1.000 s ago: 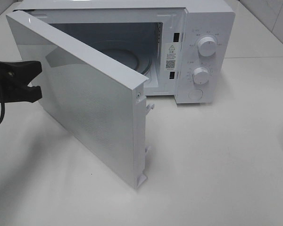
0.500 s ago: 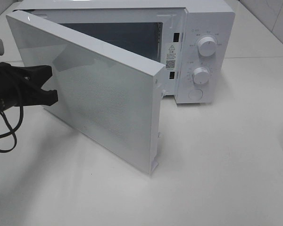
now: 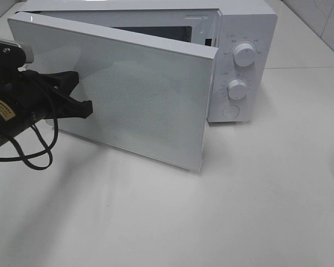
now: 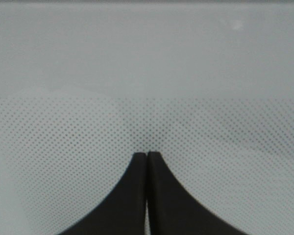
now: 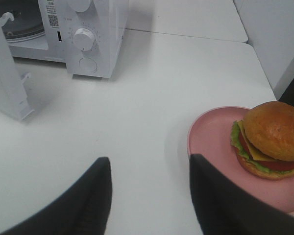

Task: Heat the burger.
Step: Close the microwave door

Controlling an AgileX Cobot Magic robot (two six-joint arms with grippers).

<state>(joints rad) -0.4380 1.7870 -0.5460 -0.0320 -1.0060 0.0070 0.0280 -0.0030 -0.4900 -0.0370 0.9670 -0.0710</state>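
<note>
A: Where is the burger point(image 5: 269, 138)?

B: On the pink plate point(image 5: 213, 142), out on the white table point(image 5: 152, 103), well to the side of the microwave point(image 3: 242, 50). Only the right wrist view shows it. It sits toward one edge of the plate, bun on top, with green and red layers showing under it.

A: And the right tool point(image 5: 149, 196)?

B: Its jaws stand apart with nothing between them, hanging above bare table just beside the plate.

A: The left tool point(image 3: 80, 105)?

B: Pressed shut, empty, its tips right against the outer face of the microwave door point(image 3: 139, 100). In the left wrist view the two fingers point(image 4: 132, 196) meet against the dotted door screen.

A: How does the door stand?

B: Partly swung in, with a narrow gap at the control-panel side beside the two dials point(image 3: 244, 54).
</note>
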